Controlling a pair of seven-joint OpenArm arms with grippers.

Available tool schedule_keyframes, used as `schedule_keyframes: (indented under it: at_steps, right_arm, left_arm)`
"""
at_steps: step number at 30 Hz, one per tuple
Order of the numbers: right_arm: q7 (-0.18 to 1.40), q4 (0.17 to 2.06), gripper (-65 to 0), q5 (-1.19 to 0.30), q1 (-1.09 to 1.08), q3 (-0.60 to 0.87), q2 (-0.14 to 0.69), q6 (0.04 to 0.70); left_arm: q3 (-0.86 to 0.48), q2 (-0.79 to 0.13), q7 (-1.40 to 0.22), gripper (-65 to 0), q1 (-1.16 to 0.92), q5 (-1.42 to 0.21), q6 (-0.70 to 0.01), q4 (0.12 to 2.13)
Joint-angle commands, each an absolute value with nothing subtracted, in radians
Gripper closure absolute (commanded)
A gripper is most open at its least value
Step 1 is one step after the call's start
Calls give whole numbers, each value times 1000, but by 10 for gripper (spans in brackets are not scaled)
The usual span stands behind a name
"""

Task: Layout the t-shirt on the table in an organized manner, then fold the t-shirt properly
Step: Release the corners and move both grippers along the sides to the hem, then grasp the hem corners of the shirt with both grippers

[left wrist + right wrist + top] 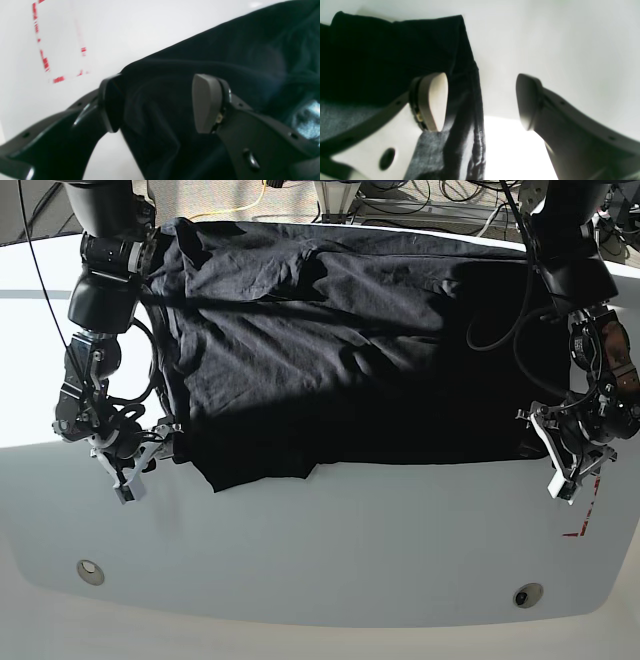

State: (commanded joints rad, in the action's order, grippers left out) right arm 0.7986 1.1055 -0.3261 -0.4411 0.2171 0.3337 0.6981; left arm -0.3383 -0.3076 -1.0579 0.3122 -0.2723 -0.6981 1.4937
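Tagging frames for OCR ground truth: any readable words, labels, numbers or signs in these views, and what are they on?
None readable in any view.
t-shirt: plain black side showing, no lettering or print visible.
table: only a red dashed mark, partly showing, not text.
left claw and right claw: no labels visible.

Plain black t-shirt [330, 340], glossy white table [330, 550] — red dashed mark [45, 62] left of the left gripper [155, 102], dark grey fingers [207, 102], two silver discs [90, 568].
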Motion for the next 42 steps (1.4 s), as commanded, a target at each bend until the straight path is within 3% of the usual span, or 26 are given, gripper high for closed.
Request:
schedule_keyframes:
  at_steps: [18, 42]
  right_arm:
    - [765, 1056, -417, -315, -420, 199, 252, 698]
    - [665, 981, -415, -315, -424, 200, 343, 698]
  left_arm:
    - [-340, -308, -1058, -393, 309, -272, -698, 1494]
    - [-340, -308, -1058, -393, 278, -275, -698, 1494]
